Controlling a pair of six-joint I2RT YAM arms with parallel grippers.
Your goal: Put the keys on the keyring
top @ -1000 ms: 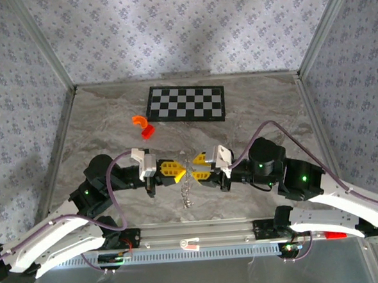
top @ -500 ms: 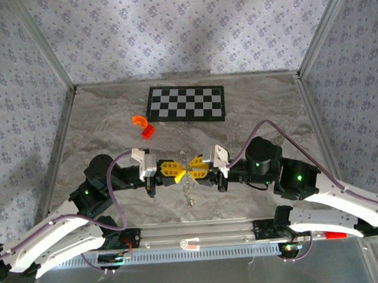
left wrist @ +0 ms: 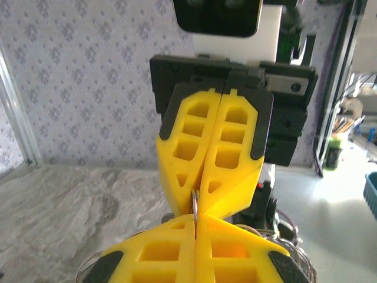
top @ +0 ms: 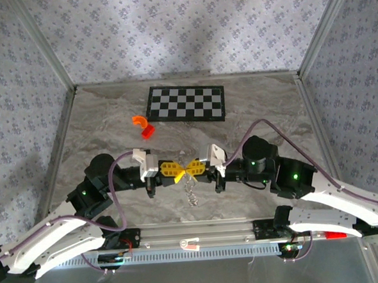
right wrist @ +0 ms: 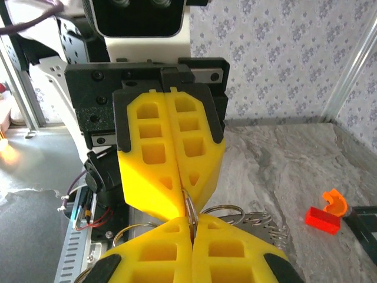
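My two grippers meet tip to tip above the near middle of the table. The left gripper (top: 181, 173) and the right gripper (top: 192, 169) are both shut. A thin silvery wire ring of the keyring (left wrist: 194, 203) is pinched edge-on in both pairs of yellow fingers, as the right wrist view also shows at the keyring (right wrist: 189, 205). The rest of the keyring (top: 192, 194) dangles below the tips as a silvery chain. More wire loops (right wrist: 225, 209) and flat toothed grey metal (right wrist: 266, 223) hang behind my right gripper (right wrist: 189, 221). My left gripper (left wrist: 194, 220) touches the right one's tips. The keys are hidden.
An orange curved piece (top: 139, 121) and a red piece (top: 148, 132) lie left of centre, in front of the black-and-white checkerboard (top: 186, 103) at the back. Patterned walls close in the table on three sides. A metal rail (top: 194, 231) runs along the near edge.
My right gripper has moved left to the left gripper's tips and shut on the ring. The dangling chain has swung slightly right. The left arm has stayed put.
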